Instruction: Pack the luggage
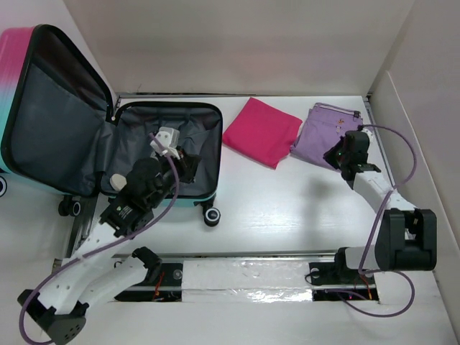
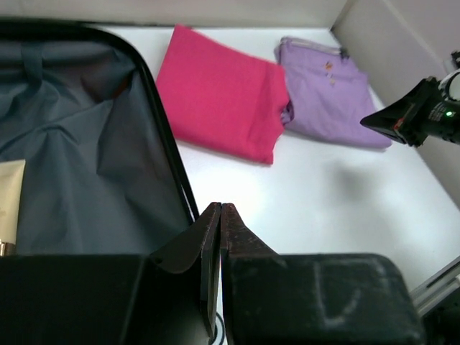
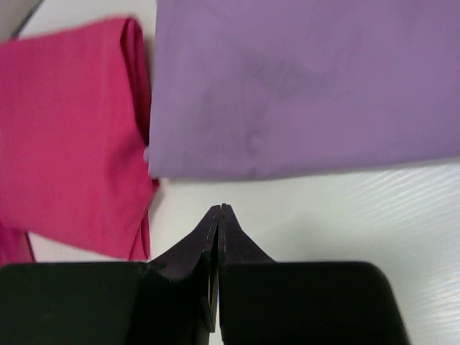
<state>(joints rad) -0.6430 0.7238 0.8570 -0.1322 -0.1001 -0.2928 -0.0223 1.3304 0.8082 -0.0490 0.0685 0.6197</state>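
We see a white desk (image 1: pixel 287 208) boxed in by plain white walls (image 1: pixel 237 43) at the back and on both sides, with a shiny strip (image 1: pixel 244 277) along its near edge.

At the far left the luggage (image 1: pixel 43 108) lies open on the desk. Its pink-to-teal lid is raised and leans to the left. Its base half lies flat, grey lining up, with black wheels at the near side. We count two items in the base: one cream tube (image 2: pixel 10 194) near the hinge and one small white object (image 1: pixel 165 136) towards the front.

The left gripper (image 2: pixel 219 210) hangs over the right part of that base. Its jaws are pressed together with nothing between them, and they do not touch the lining.

To the right of the luggage and apart from it we count two folded cloths. One is a pink cloth (image 1: pixel 262 131). The other, a purple cloth (image 1: pixel 323 133), lies just beside it, and their edges meet.

Further right, the right gripper (image 3: pixel 218 210) sits at the near edge of the purple cloth. Its jaws are also together and hold nothing. The tips do not touch the desk.

That makes one luggage and two arms in all.
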